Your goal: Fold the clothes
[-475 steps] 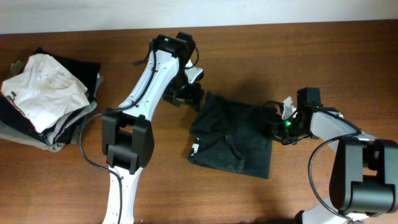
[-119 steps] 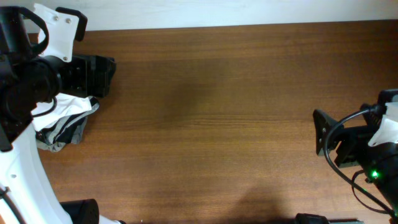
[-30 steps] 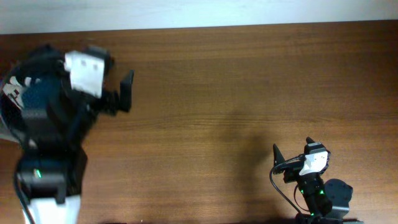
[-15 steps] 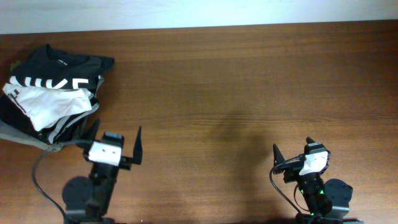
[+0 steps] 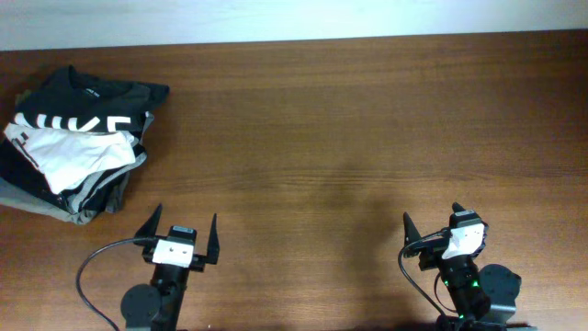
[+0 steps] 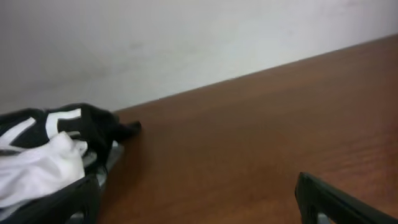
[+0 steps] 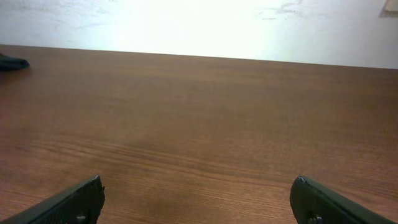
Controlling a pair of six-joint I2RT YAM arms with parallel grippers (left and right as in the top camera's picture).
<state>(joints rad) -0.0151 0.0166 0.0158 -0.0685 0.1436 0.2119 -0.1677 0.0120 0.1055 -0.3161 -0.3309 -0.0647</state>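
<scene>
Left gripper [image 5: 184, 221] at seven o'clock and right gripper [image 5: 432, 219] at five stand wide, empty. Dark shirt [image 5: 92, 97] lies folded in the pile [image 5: 92, 198] at ten o'clock; I'd judge it best left undisturbed.

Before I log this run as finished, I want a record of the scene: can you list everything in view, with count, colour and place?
table: one, brown wood, fills the view
wall: one, white, along the far edge
shirt: one, near-black with white lettering, folded at the table's far left corner
white garment: one, white, lying partly under the shirt
grey garments: count unclear, light grey, underneath the other two
cables: two, black, one looping beside each arm
left gripper: one, black fingers on a white body, open and empty, near edge, left
right gripper: one, same colours, open and empty, near edge, right
</scene>
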